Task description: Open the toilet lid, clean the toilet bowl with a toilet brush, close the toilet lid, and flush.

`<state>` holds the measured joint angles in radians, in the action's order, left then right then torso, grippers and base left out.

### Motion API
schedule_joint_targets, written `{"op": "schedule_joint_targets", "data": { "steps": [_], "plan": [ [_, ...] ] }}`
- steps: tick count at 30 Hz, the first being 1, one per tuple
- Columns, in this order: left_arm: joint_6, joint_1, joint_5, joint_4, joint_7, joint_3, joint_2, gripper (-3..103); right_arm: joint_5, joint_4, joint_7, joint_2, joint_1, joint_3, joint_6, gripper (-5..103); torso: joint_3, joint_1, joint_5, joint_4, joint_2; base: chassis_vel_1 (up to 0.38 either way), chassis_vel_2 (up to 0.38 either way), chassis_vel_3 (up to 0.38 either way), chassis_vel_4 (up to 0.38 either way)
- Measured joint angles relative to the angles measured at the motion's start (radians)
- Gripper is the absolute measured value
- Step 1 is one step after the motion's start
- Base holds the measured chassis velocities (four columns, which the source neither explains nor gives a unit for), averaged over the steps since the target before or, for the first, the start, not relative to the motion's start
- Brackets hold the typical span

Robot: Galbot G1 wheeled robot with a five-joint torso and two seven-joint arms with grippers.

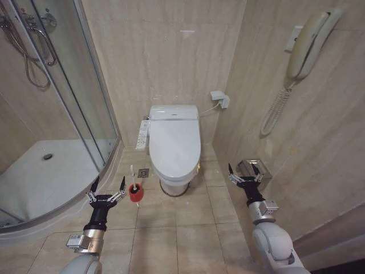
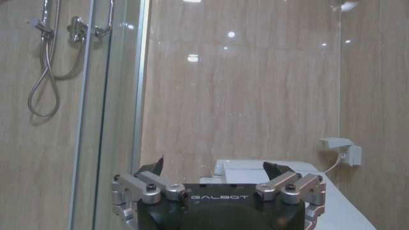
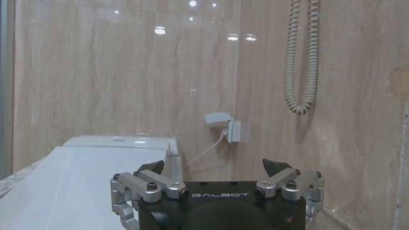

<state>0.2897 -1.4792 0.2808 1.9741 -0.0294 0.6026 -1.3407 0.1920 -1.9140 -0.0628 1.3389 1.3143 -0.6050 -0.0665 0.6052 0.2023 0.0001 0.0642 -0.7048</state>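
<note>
A curved glass shower enclosure (image 1: 57, 114) with a white tray is seen along the robot's left, and beige stone-look tiles cover the walls and floor. The large glossy white oval plastic toilet lid (image 1: 174, 145) is seen shut down flat over the toilet, against the back wall in the middle of the head view. A cream wall telephone with a coiled cord (image 1: 305, 48) is mounted on the right-hand wall. The small toilet brush with a thin white stick handle (image 1: 134, 188) is stood upright in its round red cup on the floor, just left of the toilet base. The left gripper (image 1: 106, 185) is held beside that cup with its fingers spread apart and nothing between them; the right gripper (image 1: 245, 173) is likewise held spread and unloaded to the right of the toilet.
</note>
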Motion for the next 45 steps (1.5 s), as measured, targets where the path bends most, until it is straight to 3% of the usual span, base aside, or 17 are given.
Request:
{"op": "schedule_joint_targets", "data": {
  "steps": [45],
  "plan": [
    [0.000,0.000,0.000,0.000,0.000,0.000,0.000,100,0.000,0.000,0.000,0.000,0.000,0.000,0.000,100,0.000,0.001,0.0000,-0.0002,0.000,0.000,0.000,0.000,0.000]
  ]
}}
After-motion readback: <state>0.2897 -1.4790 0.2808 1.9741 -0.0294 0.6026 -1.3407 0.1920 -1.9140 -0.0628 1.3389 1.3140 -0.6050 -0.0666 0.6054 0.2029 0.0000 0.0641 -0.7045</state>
